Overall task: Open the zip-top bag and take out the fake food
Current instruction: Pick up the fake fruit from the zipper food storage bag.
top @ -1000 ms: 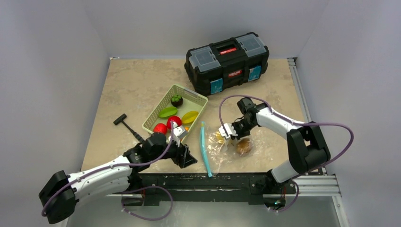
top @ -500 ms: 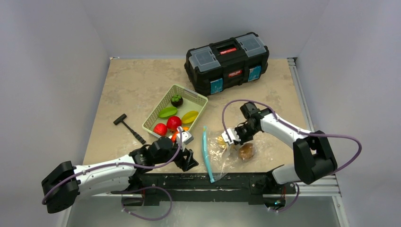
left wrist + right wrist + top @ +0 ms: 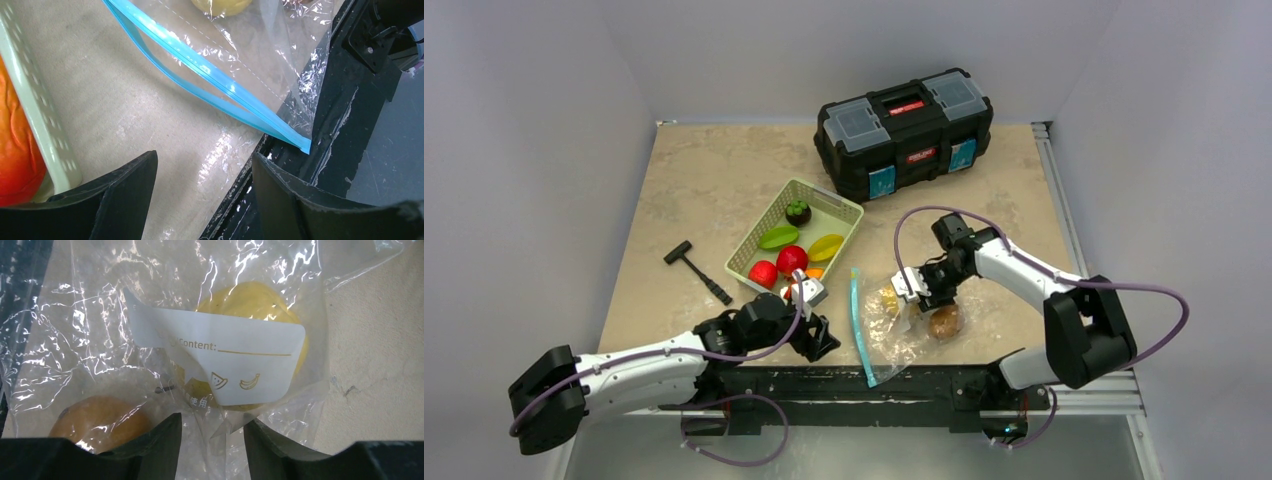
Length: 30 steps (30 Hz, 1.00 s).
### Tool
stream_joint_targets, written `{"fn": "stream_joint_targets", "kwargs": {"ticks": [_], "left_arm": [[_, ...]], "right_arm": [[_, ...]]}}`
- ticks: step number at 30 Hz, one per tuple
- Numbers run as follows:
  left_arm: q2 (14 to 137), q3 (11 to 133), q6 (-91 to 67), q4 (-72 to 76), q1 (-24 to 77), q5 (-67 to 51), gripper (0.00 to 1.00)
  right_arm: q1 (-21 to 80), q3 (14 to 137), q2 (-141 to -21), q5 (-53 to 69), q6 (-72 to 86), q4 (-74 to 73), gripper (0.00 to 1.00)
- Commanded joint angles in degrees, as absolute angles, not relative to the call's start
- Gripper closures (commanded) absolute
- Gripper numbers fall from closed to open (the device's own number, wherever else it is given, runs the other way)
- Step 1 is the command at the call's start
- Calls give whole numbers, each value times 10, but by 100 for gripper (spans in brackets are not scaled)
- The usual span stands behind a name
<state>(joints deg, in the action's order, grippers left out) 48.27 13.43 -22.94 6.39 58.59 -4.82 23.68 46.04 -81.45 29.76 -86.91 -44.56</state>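
Observation:
The zip-top bag (image 3: 902, 325) lies crinkled at the table's front edge, its teal zip strip (image 3: 857, 322) on the left. In the left wrist view the two halves of the strip (image 3: 210, 75) stand parted and meet at the near corner. Inside lie a yellow piece (image 3: 250, 340) and an orange-brown piece (image 3: 100, 420) of fake food. My right gripper (image 3: 212, 420) is over the bag's back end, jaws apart, with loose film between them. My left gripper (image 3: 204, 157) is open and empty over bare table, left of the strip. More fake food sits in the green basket (image 3: 844, 212).
A black toolbox (image 3: 904, 132) stands at the back. A small black hammer (image 3: 696, 268) lies left of the basket. The black frame rail (image 3: 904, 385) runs along the front edge, right under the bag's corner. The basket's wall (image 3: 35, 110) is close on my left gripper's left.
My right gripper's jaws have parted and let go of the bag film, and the bag has settled towards the front edge. My left arm has hardly moved.

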Motion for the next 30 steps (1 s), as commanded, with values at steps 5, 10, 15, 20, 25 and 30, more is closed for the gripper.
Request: {"fn": "stream_joint_targets", "kwargs": {"ticks": [5, 10, 15, 20, 25, 30], "left_arm": [[471, 129, -225, 90, 588, -38, 32], [467, 123, -225, 103, 588, -41, 33], [482, 127, -223, 111, 588, -46, 33], [507, 134, -223, 119, 588, -50, 34], [525, 137, -217, 130, 588, -50, 35], [549, 146, -200, 155, 589, -71, 35]], "right_arm": [[240, 498, -793, 347, -882, -475, 39], [243, 502, -777, 359, -897, -481, 26], [269, 507, -796, 351, -882, -457, 23], [295, 511, -837, 322, -848, -422, 32], [306, 512, -857, 314, -839, -411, 47], [314, 518, -871, 309, -831, -412, 73]]}}
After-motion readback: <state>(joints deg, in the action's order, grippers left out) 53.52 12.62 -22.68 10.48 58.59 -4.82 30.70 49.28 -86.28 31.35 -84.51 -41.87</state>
